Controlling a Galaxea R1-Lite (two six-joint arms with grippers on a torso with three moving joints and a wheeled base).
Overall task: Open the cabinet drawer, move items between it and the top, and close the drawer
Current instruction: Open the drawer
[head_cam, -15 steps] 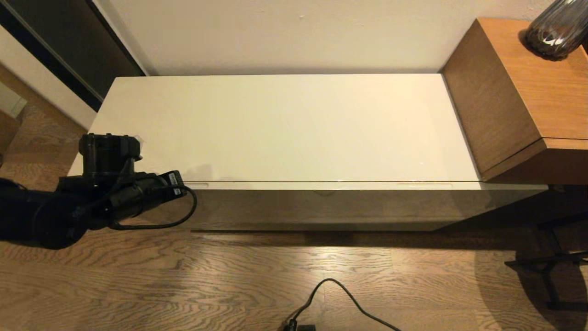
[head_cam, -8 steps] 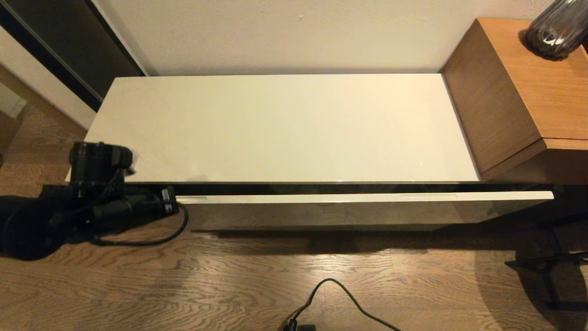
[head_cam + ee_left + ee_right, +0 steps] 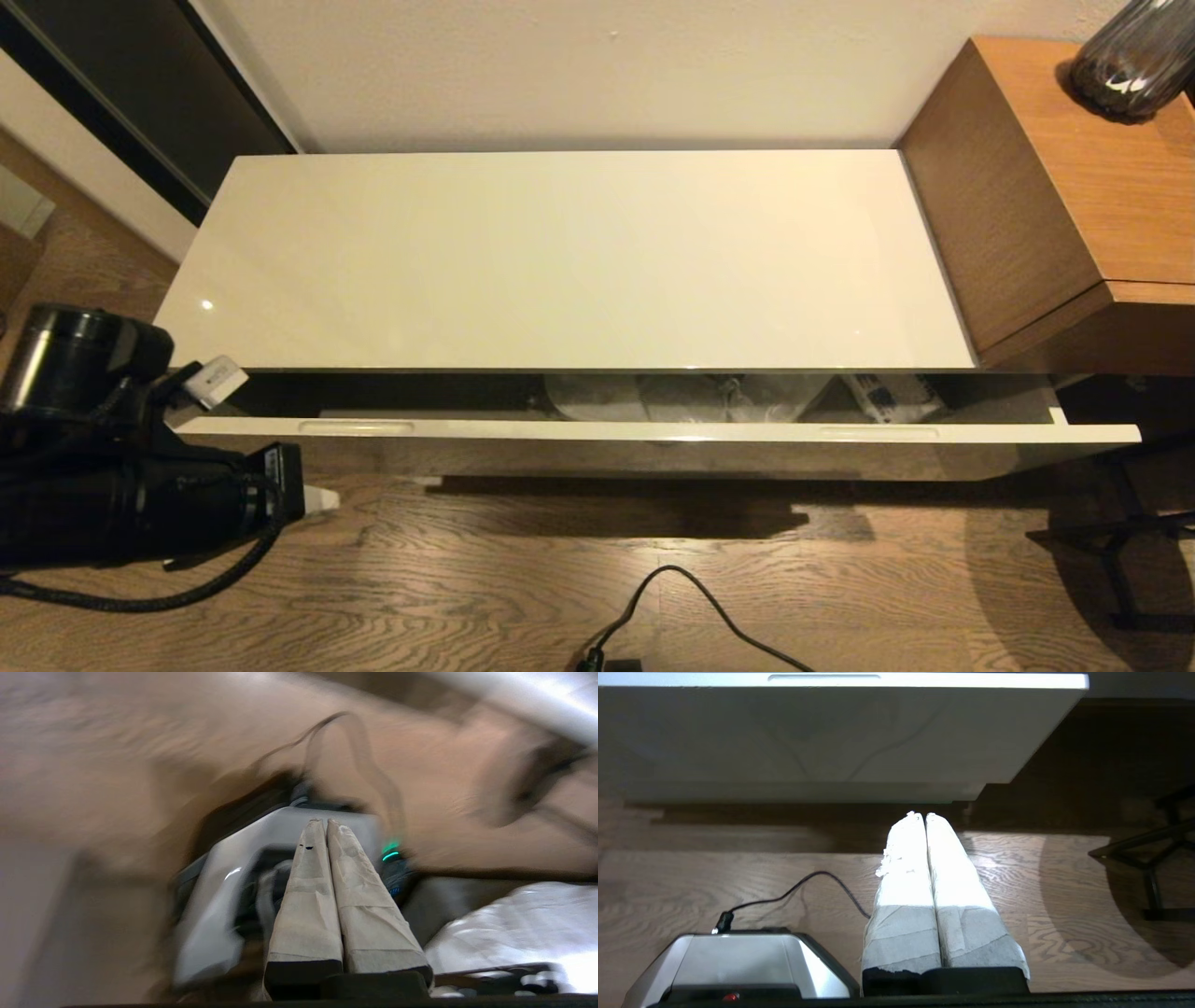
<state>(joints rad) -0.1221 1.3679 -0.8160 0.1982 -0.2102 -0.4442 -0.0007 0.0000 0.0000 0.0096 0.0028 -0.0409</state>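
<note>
With the cabinet drawer [image 3: 653, 431] standing partly out from under the top [image 3: 569, 261], the opening step looks about half made: a dark gap runs the whole width, yet the overhanging slab covers most of the inside. Down at the drawer's left end sits the left gripper [image 3: 317, 499], low in front of the drawer face and just below the left handle slot [image 3: 357, 427], a white fingertip poking out past the black wrist. The left wrist view shows its two padded fingers [image 3: 306, 896] pressed flat together, nothing between them, so I judge it is not clamped on the drawer. The right gripper [image 3: 920, 817] hangs low over the wooden floor [image 3: 523, 569], facing the drawer's right corner from well apart, fingers likewise together and empty.

Now the contents! Through the gap, right of centre, lies crinkled clear plastic over something pale, probably the slippers [image 3: 691, 397], and further right a white packet [image 3: 887, 397] with dark print. No tape roll can be made out from here. Nothing rests on the top itself, so every transfer is yet to be made
</note>
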